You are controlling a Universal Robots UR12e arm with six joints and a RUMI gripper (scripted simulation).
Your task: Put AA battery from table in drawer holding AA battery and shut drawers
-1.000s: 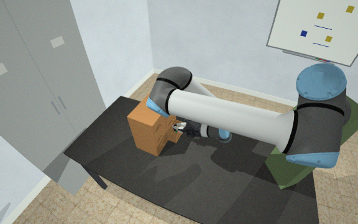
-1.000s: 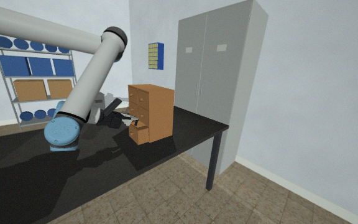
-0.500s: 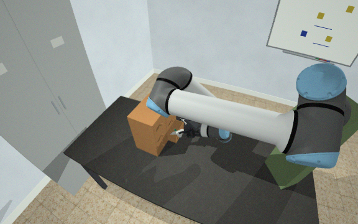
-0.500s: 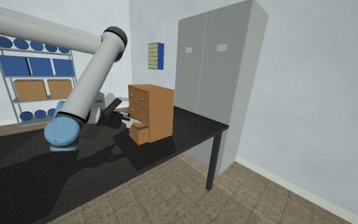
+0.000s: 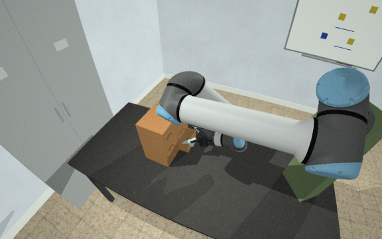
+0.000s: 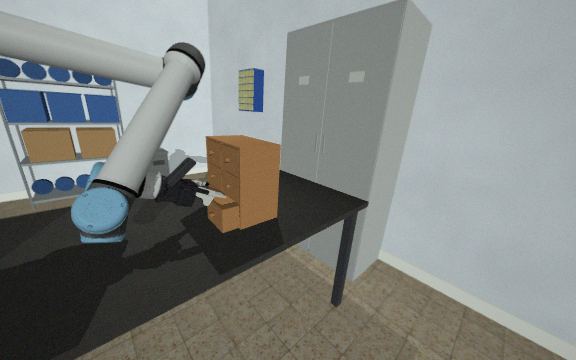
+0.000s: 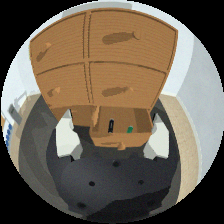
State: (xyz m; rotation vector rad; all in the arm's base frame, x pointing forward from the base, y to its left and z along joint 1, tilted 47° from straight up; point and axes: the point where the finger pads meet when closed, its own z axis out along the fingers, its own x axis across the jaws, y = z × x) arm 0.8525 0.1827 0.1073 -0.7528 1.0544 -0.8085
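Observation:
The orange chest (image 5: 154, 146) (image 6: 260, 185) (image 7: 120, 75) stands upright, with two columns of drawers. Its bottom drawer (image 6: 230, 218) (image 7: 107, 139), on the right in the wrist view, is pulled partly out. Inside it lie a black AA battery (image 7: 111, 126) and, to its right, a small green item (image 7: 130, 129), perhaps the other battery; its ends are too small to read. The other drawers look shut. My gripper (image 5: 189, 135) (image 6: 214, 190) (image 7: 113, 111) is wide open and holds nothing. Its two pale fingers are to either side above the open drawer, close to the chest front.
The dark table (image 5: 191, 202) (image 6: 313, 200) carries the chest near one end. A green block (image 5: 294, 179) is beneath the arm's base side. A grey cabinet (image 5: 45, 99) (image 6: 348, 125) stands behind the chest. The arm's elbow hangs close above the chest top in the top view.

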